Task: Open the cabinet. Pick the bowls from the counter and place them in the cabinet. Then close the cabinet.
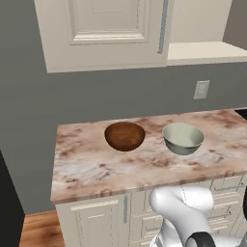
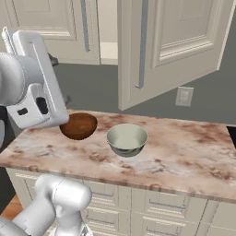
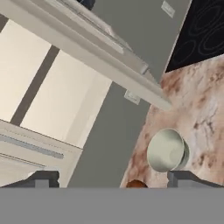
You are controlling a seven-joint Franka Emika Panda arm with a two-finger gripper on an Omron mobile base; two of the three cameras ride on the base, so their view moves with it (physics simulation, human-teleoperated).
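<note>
The cabinet [image 1: 101, 34] hangs above the counter [image 1: 96, 169]. Its left door is shut, and its right door [image 2: 175, 41] is swung out, baring the beige shelf [image 1: 207, 50]. Two bowls stand side by side on the marbled slab: the reddish-brown wooden bowl [image 1: 124, 136] on the left and the pale grey-green bowl [image 1: 183, 138] on the right. They also show in the right base view, the wooden bowl [image 2: 79, 125] partly behind my arm and the pale bowl [image 2: 127, 139] in full. My gripper [image 3: 113, 178] is open and empty, raised near the cabinet, looking down past the open door at the pale bowl [image 3: 167, 151].
A wall outlet [image 1: 201, 89] sits on the grey wall behind the counter. A black cooktop [image 3: 201, 35] adjoins the counter's right end. Base cupboards with drawers [image 1: 217, 202] run below the slab. My arm's big white link [image 2: 32, 78] stands in front of the counter.
</note>
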